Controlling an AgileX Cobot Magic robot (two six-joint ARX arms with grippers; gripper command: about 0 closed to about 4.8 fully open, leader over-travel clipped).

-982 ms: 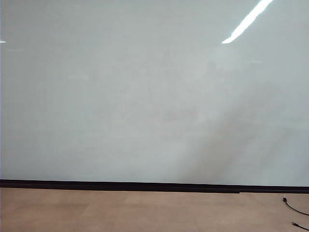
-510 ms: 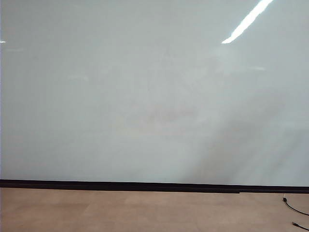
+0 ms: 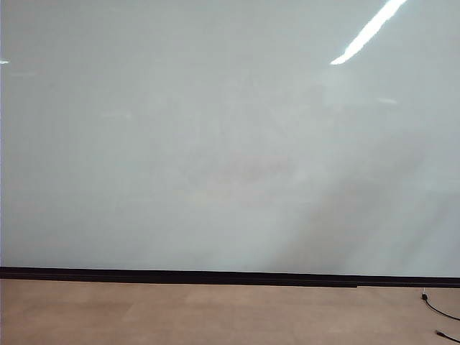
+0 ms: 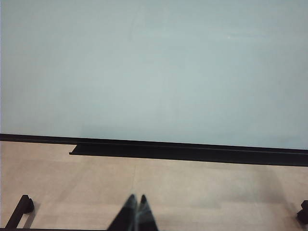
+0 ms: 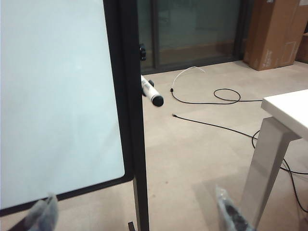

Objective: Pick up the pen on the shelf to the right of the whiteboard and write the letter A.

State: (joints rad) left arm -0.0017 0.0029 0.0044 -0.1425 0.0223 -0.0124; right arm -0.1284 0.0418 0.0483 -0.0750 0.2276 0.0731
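The right tool [image 5: 137,214] stands released, its two fingertips spread wide apart with nothing between them; one blurred fingertip [image 5: 44,214] shows in front of the whiteboard [image 5: 53,96], the other off to the far side near the leg of a white table [image 5: 284,108]. The left tool [image 4: 136,211] is clenched, its dark fingertips pressed together and grasping nothing, pointed toward the tan floor [image 4: 192,187] below the board's black lower strip. In the right wrist view the pen [image 5: 151,91] juts out from behind the board's black side frame [image 5: 130,96], white-barrelled with a black end, well apart from the right tool. Black cables [image 5: 211,101] trail over the floor beyond it. In the exterior view the whiteboard [image 3: 215,144] fills nearly everything and neither tool appears there
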